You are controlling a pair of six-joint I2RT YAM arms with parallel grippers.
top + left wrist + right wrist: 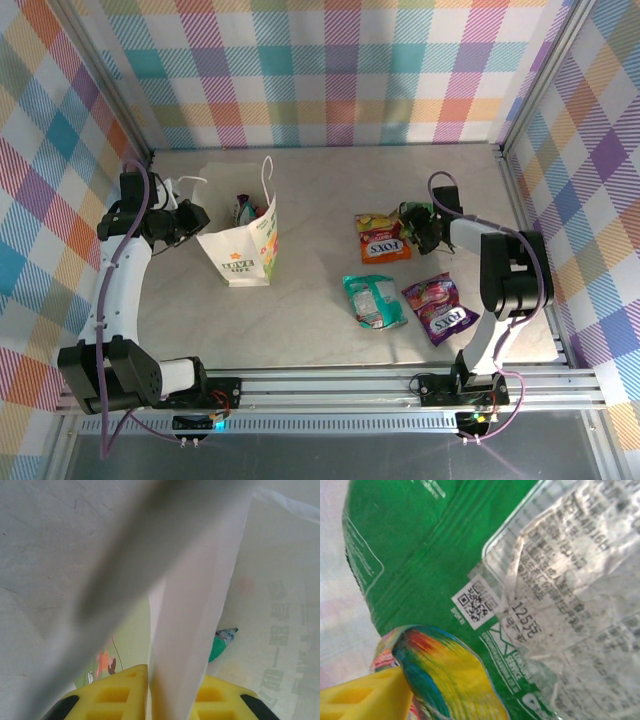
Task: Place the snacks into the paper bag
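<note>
Pinched left wall of the paper bag [243,250] w/ L gripper [190,219], yellow fingers [125,687] shut either side of the paper just below the rim. Judged that as holding the mouth open. Found bag upright, left of centre on the table [300,180]. Spotted a bagged packet [221,642] inside, green corner showing past the wall in L wrist view, so at least one snack was already in.

Over at far right, found R gripper [420,232] down on a green packet [435,545], one finger touching its edge in R wrist view, the other hidden. Couldn't tell if jaws were open or closed on it.

Noted orange packet [382,240] just left of that. Nearer, noted teal packet [373,300] & purple packet [440,308], flat on table, well apart from bag.

Judged task approx early-to-mid: four packets left to bag, green one prob. next.
</note>
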